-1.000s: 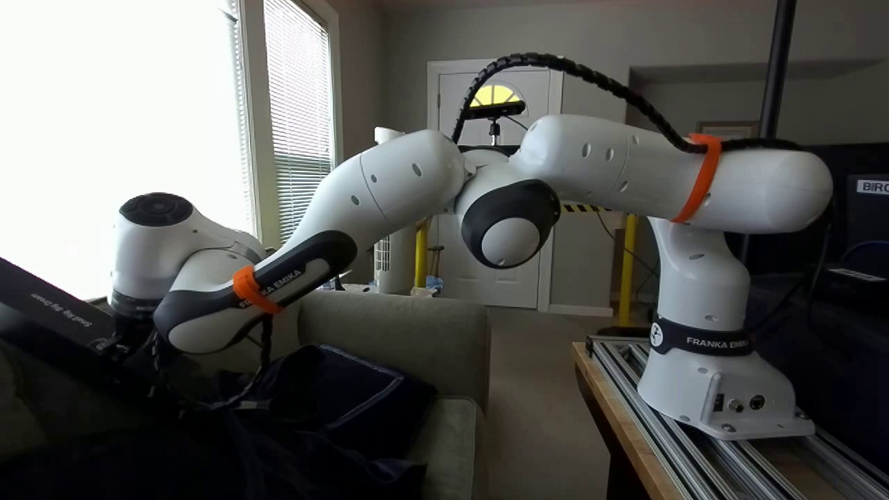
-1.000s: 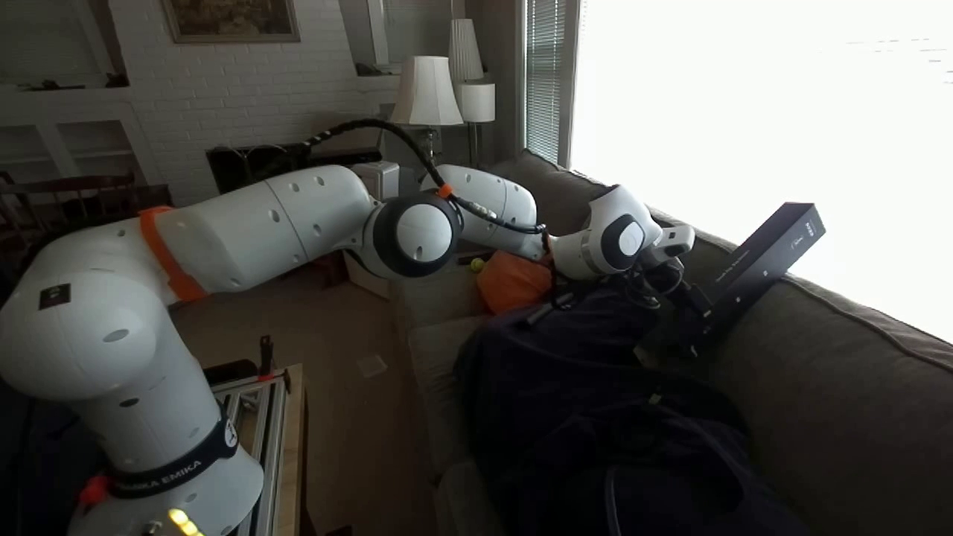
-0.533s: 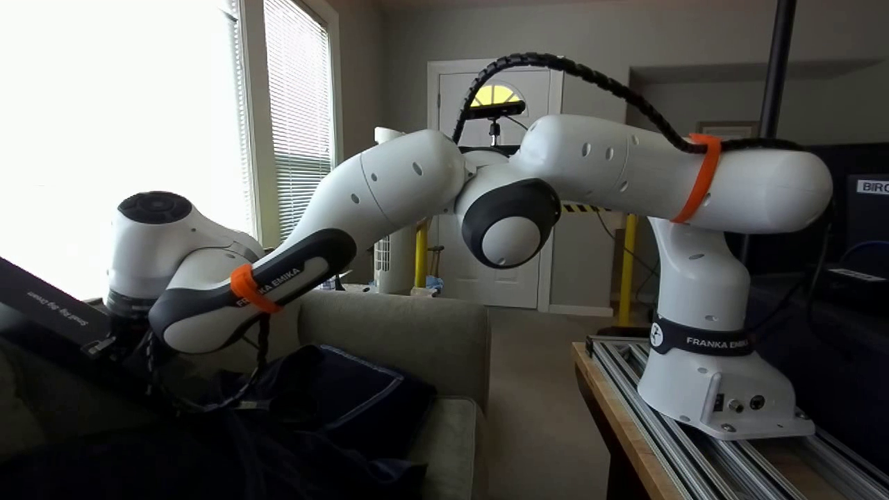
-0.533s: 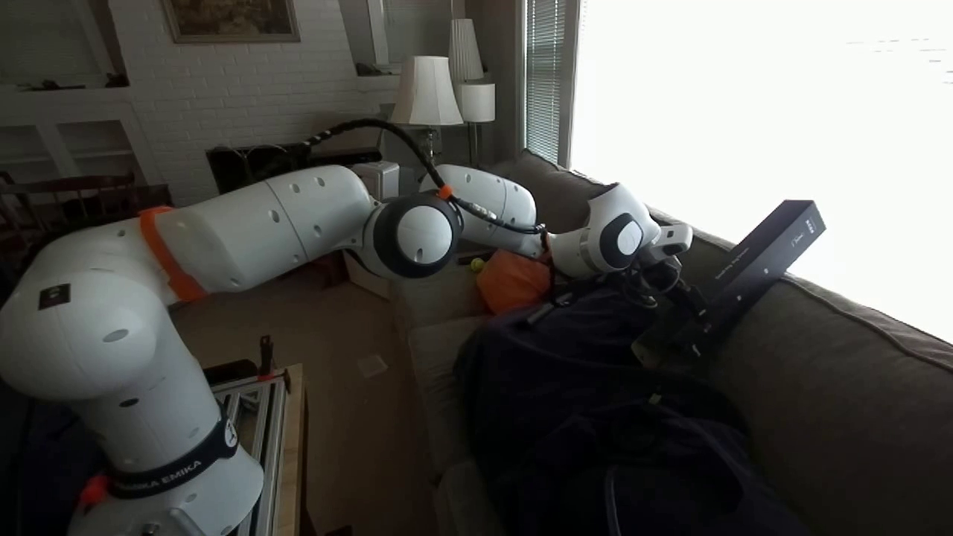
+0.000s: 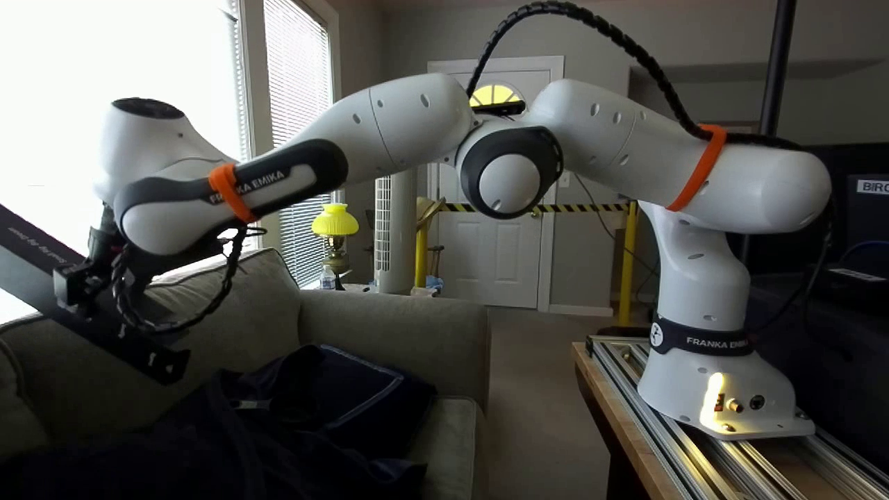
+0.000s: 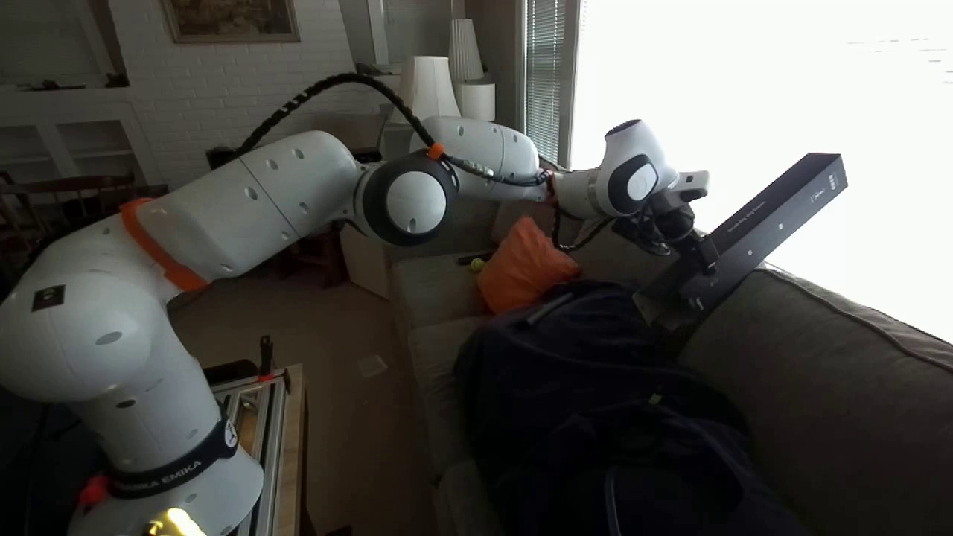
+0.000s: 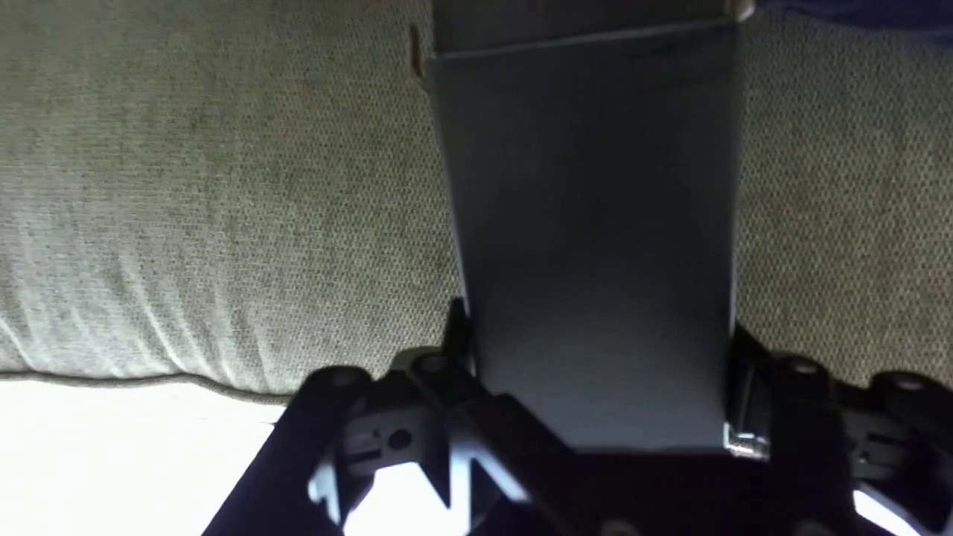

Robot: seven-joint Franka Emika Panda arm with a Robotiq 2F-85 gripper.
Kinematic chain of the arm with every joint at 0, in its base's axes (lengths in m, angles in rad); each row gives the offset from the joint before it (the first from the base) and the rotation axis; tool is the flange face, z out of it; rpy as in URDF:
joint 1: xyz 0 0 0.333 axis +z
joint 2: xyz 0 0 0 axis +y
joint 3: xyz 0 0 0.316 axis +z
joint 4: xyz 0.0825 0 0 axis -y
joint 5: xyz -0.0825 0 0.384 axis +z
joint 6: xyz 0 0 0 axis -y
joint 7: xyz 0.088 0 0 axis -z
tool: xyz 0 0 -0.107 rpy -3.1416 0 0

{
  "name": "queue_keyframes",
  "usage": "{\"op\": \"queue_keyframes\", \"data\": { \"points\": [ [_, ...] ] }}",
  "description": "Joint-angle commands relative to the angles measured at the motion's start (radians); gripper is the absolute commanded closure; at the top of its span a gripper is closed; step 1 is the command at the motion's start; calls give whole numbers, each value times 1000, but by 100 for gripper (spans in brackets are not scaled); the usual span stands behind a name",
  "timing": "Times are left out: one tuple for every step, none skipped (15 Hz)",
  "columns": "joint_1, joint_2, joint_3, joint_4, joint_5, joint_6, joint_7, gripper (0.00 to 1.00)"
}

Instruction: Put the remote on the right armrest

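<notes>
My gripper is shut on the sides of a long black box, one finger on each side. The box is raised and tilted over the sofa back, with an open flap at its lower end; it shows in both exterior views. I cannot tell if its lower end touches the sofa. The gripper also shows in both exterior views. I cannot make out a remote for sure; a thin dark-grey bar lies on the dark cloth. A sofa armrest shows in an exterior view.
A dark blue cloth covers much of the seat. An orange pillow and a yellow-green ball lie at the far end. The sofa back stands below the box, with a bright window behind it.
The arm has risen, lifting the gripper and the tilted black box up from the sofa with it. More of the sofa back and orange pillow now shows.
</notes>
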Motion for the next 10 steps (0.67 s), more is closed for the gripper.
{"op": "queue_keyframes", "data": {
  "points": [
    [-53,-139,72,-99,74,-162,-88,52],
    [-75,-155,81,-106,96,-201,-94,52],
    [-102,-185,94,-123,121,-243,-115,52],
    [-122,-210,100,-141,142,-284,-115,52],
    [-146,-232,105,-159,164,-312,-111,52],
    [-163,-254,106,-181,182,-336,-96,52],
    [-182,-281,108,-212,201,-356,-90,52],
    [-199,-301,109,-242,222,-363,-79,52],
    [-215,-324,108,-280,240,-357,-70,52],
    [-226,-344,102,-318,256,-344,-51,52]
  ]
}}
